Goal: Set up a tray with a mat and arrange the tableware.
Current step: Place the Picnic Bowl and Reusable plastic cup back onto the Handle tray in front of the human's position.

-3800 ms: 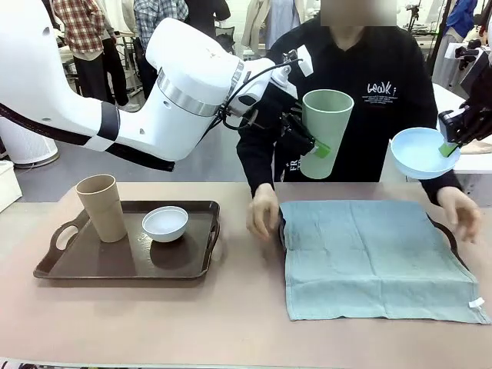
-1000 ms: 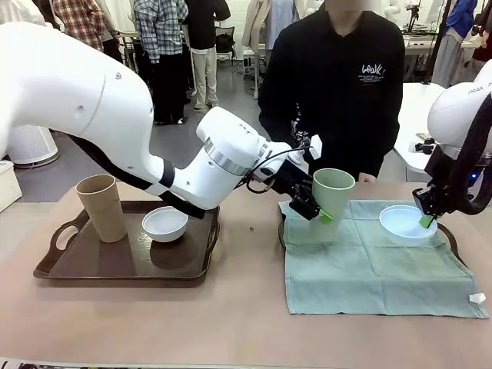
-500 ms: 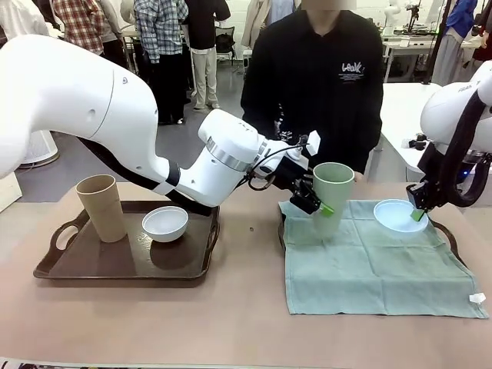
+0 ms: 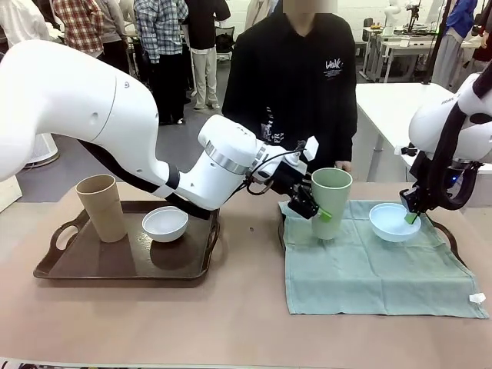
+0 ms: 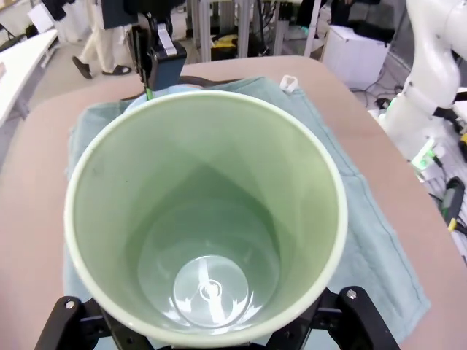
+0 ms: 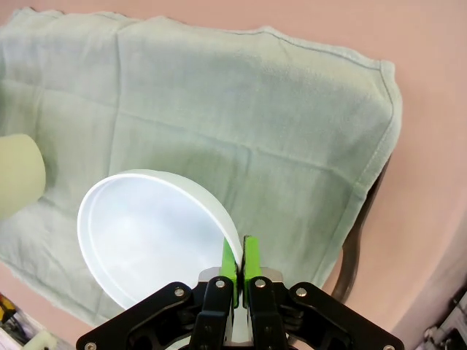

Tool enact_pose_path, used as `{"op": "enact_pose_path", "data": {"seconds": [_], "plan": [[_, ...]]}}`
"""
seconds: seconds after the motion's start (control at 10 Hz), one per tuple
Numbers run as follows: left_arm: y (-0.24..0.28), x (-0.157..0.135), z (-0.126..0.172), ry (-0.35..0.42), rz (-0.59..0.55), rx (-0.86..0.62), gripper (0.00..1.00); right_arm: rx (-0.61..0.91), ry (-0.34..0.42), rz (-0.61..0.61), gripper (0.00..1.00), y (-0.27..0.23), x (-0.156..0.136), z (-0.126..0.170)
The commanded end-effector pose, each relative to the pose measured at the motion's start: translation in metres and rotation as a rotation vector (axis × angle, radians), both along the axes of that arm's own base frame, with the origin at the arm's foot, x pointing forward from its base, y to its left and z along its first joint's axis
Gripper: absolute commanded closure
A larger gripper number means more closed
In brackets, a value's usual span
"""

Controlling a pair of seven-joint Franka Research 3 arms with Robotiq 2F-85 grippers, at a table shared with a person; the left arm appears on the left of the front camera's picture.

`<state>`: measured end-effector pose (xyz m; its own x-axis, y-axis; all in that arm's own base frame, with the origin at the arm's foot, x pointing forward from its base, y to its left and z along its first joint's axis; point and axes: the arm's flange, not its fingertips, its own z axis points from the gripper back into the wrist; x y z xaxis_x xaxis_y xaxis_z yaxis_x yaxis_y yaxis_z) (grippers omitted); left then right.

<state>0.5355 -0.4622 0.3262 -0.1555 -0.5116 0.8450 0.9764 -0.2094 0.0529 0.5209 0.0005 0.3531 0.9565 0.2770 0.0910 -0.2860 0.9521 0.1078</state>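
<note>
My left gripper (image 4: 319,211) is shut on the pale green cup (image 4: 331,201), holding it upright with its base at the pale teal mat (image 4: 369,269). In the left wrist view I look down into the cup (image 5: 208,219), with my fingers (image 5: 357,310) on either side of it. My right gripper (image 6: 241,257) pinches the rim of the light blue bowl (image 6: 149,233), low over the mat (image 6: 219,109) at its far right. That bowl (image 4: 393,221) and gripper (image 4: 413,217) are near the mat's back edge. The mat covers a dark tray (image 4: 452,240).
A second dark tray (image 4: 69,265) at the left holds a tan cup (image 4: 101,207) and a white bowl (image 4: 164,223). A person in black stands at the far side behind the mat. Bare table lies in front of both trays.
Both grippers came down from mid-air to the mat with the cup and the bowl. In the last second each sank a little more. The person's hands left the mat.
</note>
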Motion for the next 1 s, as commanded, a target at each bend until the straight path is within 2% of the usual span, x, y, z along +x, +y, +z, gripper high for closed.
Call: {"op": "enact_pose_path", "data": {"seconds": [0.0, 0.2, 0.3, 0.4, 0.5, 0.6, 0.9], "plan": [[0.003, 0.005, -0.007, -0.009, -0.020, -0.038, 0.15, 0.036, -0.015, 0.013, 0.96, -0.004, 0.007, -0.006], [0.003, 0.009, -0.013, -0.004, -0.020, -0.032, 0.15, 0.028, -0.015, 0.024, 0.96, -0.006, 0.007, -0.012], [0.004, 0.009, -0.013, -0.002, -0.025, -0.035, 0.00, 0.038, -0.021, 0.024, 0.36, -0.007, 0.005, -0.011], [0.004, 0.008, -0.011, -0.001, -0.027, -0.032, 0.00, 0.036, -0.029, 0.007, 0.36, -0.006, 0.001, -0.007], [0.006, 0.007, -0.009, -0.001, -0.024, -0.015, 0.00, -0.005, -0.048, -0.056, 0.00, -0.005, -0.004, 0.001], [0.009, 0.006, -0.008, 0.019, -0.013, 0.017, 0.00, -0.018, -0.074, -0.087, 0.85, -0.003, -0.010, 0.010], [0.025, 0.001, -0.005, 0.097, 0.067, 0.134, 0.00, -0.011, -0.152, -0.084, 0.85, 0.010, -0.040, 0.047]]}}
